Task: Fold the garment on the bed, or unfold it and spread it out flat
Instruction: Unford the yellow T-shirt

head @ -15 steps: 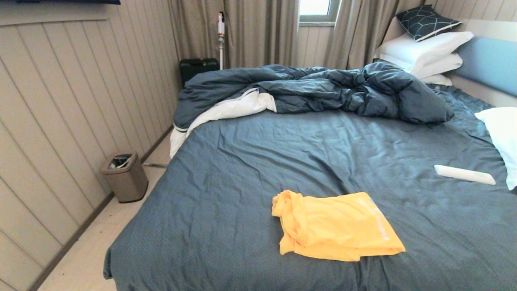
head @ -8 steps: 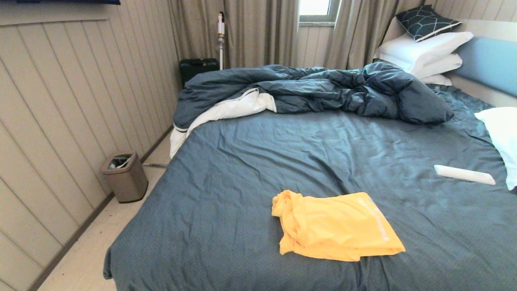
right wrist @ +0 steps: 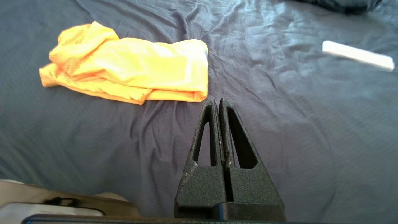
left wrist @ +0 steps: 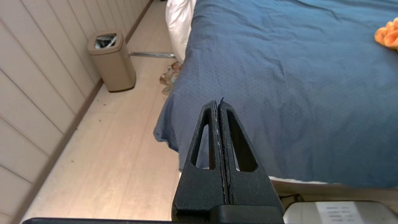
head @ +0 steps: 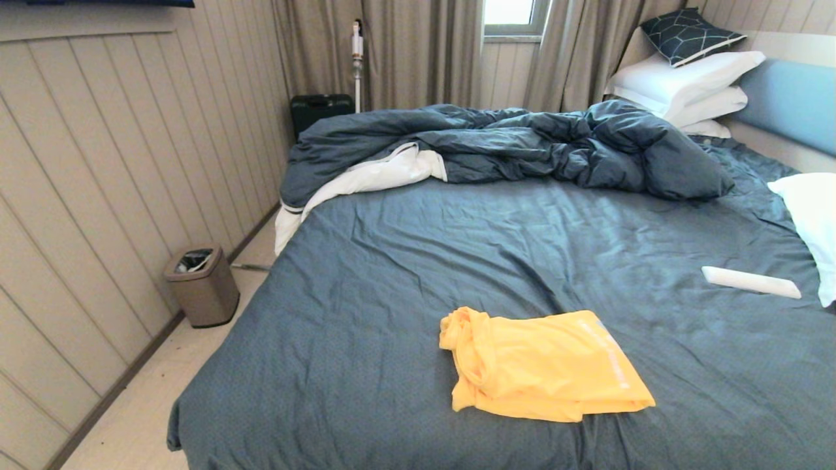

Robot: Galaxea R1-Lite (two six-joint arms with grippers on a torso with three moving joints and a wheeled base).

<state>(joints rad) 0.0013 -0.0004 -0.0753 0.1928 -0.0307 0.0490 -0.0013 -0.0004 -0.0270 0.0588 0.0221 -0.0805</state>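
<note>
The garment (head: 545, 367), a bright yellow T-shirt, lies folded into a rough rectangle on the bed (head: 392, 294), near its front edge; its left end is bunched. In the right wrist view the garment (right wrist: 130, 71) lies a little beyond my right gripper (right wrist: 217, 100), which is shut and empty above the dark sheet. My left gripper (left wrist: 218, 101) is shut and empty too, hanging over the bed's front left corner, with only a bit of the garment (left wrist: 387, 34) showing far off. Neither arm shows in the head view.
A rumpled dark blue duvet (head: 509, 147) lies across the far part of the bed. White pillows (head: 686, 81) are stacked at the headboard and another pillow (head: 813, 222) lies at the right edge. A white flat bar (head: 751, 282) rests on the sheet. A bin (head: 202, 285) stands on the floor at left.
</note>
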